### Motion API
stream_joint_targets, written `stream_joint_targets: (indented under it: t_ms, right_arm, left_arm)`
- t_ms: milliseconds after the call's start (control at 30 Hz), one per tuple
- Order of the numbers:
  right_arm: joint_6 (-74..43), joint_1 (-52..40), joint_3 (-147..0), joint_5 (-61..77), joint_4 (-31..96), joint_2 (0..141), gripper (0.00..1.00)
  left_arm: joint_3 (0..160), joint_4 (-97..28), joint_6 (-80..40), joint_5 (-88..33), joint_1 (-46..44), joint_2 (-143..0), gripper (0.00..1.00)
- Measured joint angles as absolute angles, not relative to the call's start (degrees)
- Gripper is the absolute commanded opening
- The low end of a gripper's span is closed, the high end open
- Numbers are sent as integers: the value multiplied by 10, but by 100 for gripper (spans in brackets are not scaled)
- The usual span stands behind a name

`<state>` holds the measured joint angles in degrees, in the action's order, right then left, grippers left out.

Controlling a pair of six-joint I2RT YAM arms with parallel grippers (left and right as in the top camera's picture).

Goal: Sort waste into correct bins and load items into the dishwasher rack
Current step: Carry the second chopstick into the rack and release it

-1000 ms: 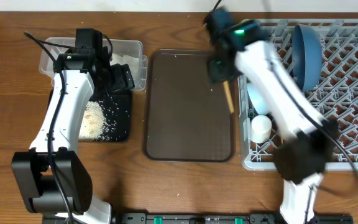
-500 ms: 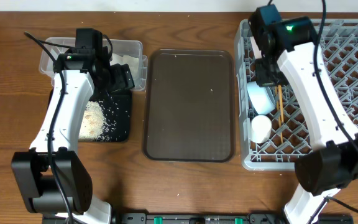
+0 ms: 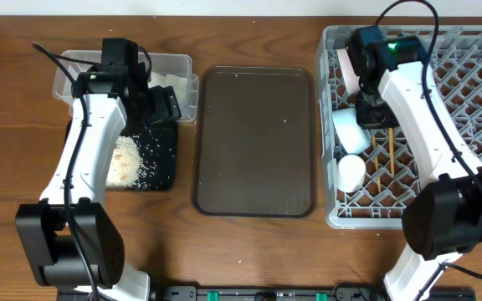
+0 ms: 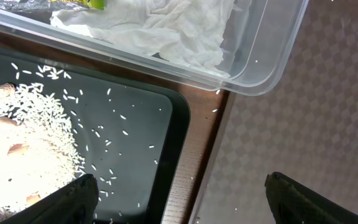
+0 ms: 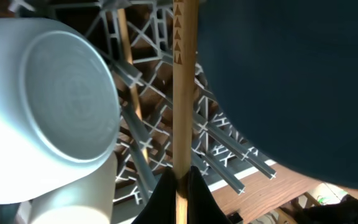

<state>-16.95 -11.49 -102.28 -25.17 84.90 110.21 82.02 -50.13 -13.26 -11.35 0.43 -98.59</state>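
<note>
Wooden table (image 3: 23,125), chopstick (image 3: 391,159) inside rack (image 3: 327,171)

Item one: brown serving tray (image 3: 256,142), rectangular with rounded corners and a raised rim, lying flat at the middle of the table with its long sides running front to back; the close left wrist view shows a fine diamond texture on its surface, and a few pale specks dot it. Item two: wooden table (image 3: 7,125), dark brown with visible grain, carrying everything in view.
</note>
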Motion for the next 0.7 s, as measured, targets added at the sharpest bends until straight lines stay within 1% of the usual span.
stream_joint_targets:
  t_ms: [267, 333, 400, 433, 533, 700]
  right_arm:
    - [-150, -100, -1022, -255, 848, 1102, 2]
    - [-149, -100, -1022, -255, 848, 1102, 12]
    - [-145, -100, -1022, -255, 848, 1102, 34]
    - [-144, -100, -1022, -256, 849, 1102, 39]
    - [-141, -100, -1022, -255, 850, 1102, 45]
    - [-140, -100, -1022, -256, 850, 1102, 46]
  left_arm:
    - [820, -501, -133, -114, 4, -986, 88]
    - [820, -501, -133, -114, 4, -986, 88]
    - [820, -501, -132, -114, 4, -986, 88]
    - [820, -501, -133, -114, 4, -986, 88]
    - [820, -501, -133, -114, 4, -986, 88]
    - [820, -501, -133, -114, 4, -986, 88]
